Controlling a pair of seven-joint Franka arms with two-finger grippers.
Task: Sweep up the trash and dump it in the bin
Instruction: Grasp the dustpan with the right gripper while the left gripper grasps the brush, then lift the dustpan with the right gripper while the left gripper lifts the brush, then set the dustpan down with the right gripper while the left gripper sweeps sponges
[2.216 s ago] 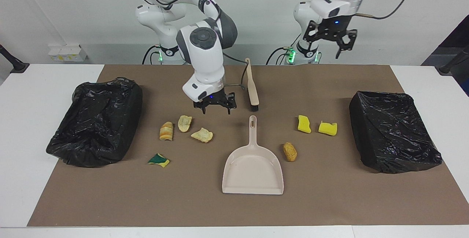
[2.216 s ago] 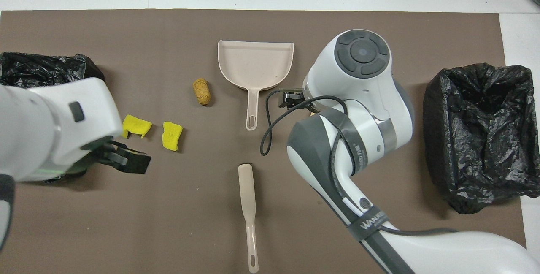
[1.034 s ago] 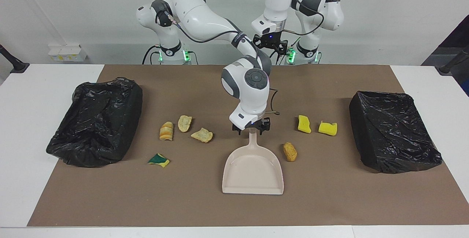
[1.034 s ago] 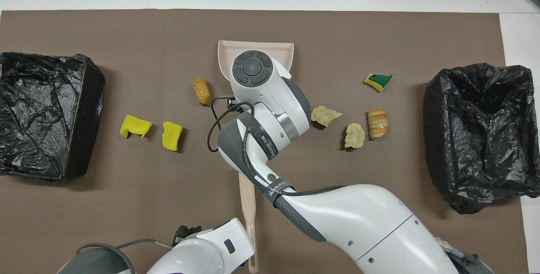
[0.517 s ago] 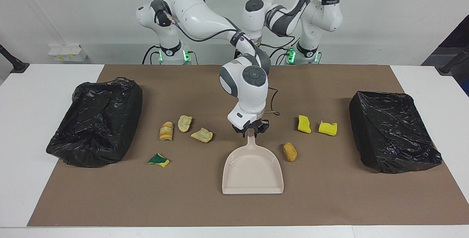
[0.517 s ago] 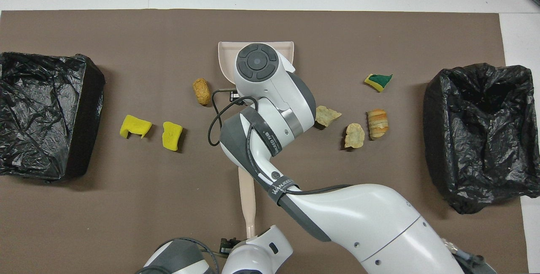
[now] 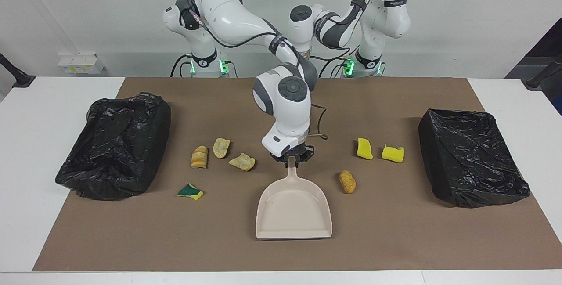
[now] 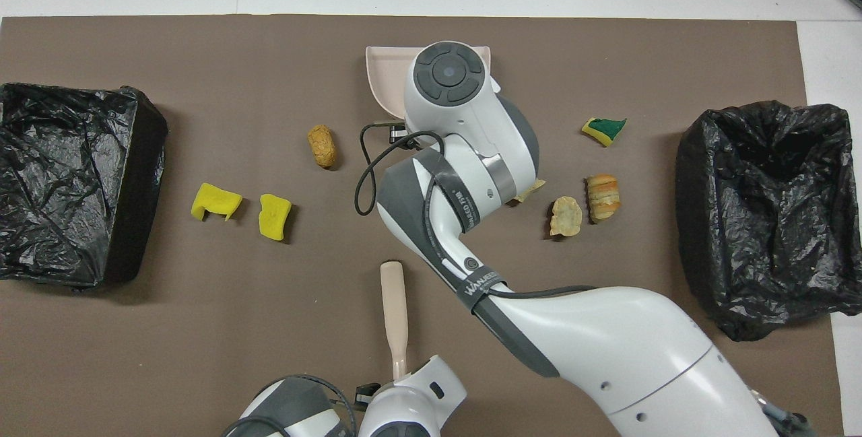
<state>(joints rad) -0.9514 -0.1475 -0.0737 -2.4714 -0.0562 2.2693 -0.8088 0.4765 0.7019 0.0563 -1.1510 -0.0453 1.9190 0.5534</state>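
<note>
My right gripper (image 7: 290, 160) is shut on the handle of the beige dustpan (image 7: 294, 210), whose scoop opens away from the robots; in the overhead view the arm covers most of the dustpan (image 8: 384, 80). Trash lies on the mat on both sides. Toward the right arm's end are a striped bread chunk (image 7: 199, 156), two tan chunks (image 7: 221, 147) (image 7: 242, 161) and a green-and-yellow sponge bit (image 7: 190, 192). Toward the left arm's end are an orange-brown chunk (image 7: 347, 181) and two yellow sponge pieces (image 7: 364, 148) (image 7: 392, 153). My left gripper (image 8: 390, 390) is over the handle end of the beige brush (image 8: 394, 309), its wrist covering it.
A black-bagged bin (image 7: 116, 144) stands at the right arm's end of the brown mat (image 7: 395, 241) and another bin (image 7: 472, 157) at the left arm's end. In the facing view the right arm hides the brush and the left gripper.
My right gripper closed on the dustpan handle and moved the pan toward the right arm's end. My left arm came down over the brush handle.
</note>
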